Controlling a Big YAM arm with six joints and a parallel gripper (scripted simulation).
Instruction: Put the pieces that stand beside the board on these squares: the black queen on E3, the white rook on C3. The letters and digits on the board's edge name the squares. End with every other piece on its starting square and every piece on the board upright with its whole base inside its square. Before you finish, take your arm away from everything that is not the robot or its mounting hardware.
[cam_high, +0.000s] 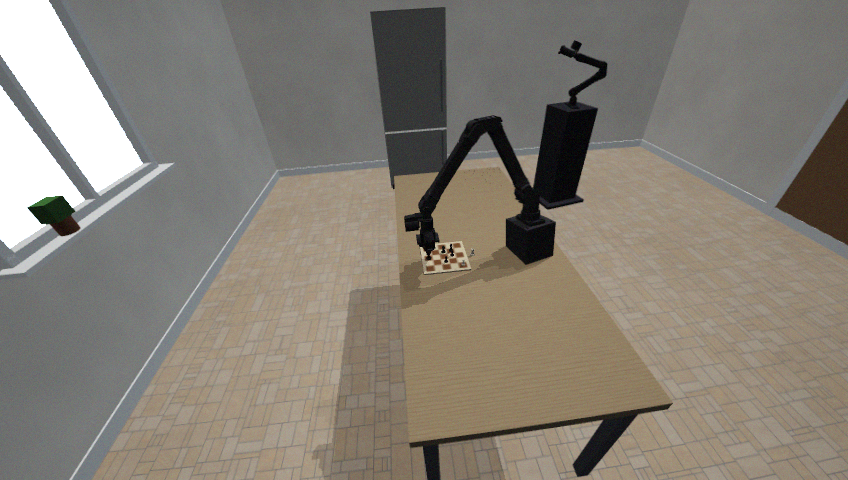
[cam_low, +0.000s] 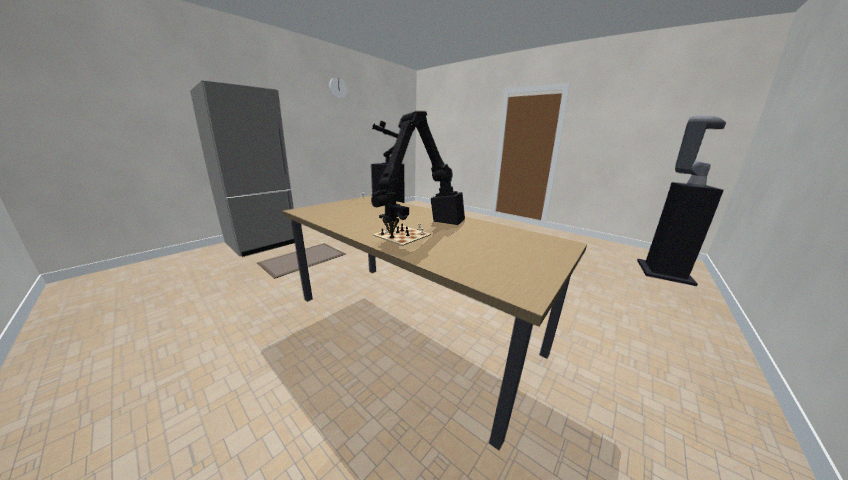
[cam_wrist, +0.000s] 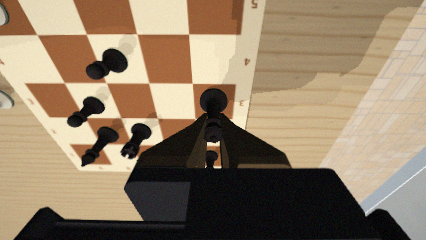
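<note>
My gripper (cam_high: 428, 252) (cam_low: 391, 230) (cam_wrist: 213, 119) is shut on the black queen (cam_high: 428, 256) (cam_wrist: 213, 100), whose head is partly hidden between the fingers. The queen's round base shows over the brown E3 square, at the right side of the board (cam_high: 437, 272) (cam_wrist: 250, 42) in the wrist view. It looks upright; I cannot tell whether its base touches the board. A small white piece (cam_high: 472, 252) stands beside the board on the arm-base side, probably the white rook; a white base (cam_wrist: 4, 99) shows at the wrist view's left edge. C3 holds no piece.
A black pawn (cam_wrist: 115, 61) stands on C4 and another black pawn (cam_wrist: 93, 106) on B3. A black bishop (cam_wrist: 107, 135) and a black rook (cam_wrist: 141, 132) stand nearer row 1. A small black piece (cam_wrist: 211, 157) shows between my fingers. Another white piece (cam_high: 462, 262) stands on the board.
</note>
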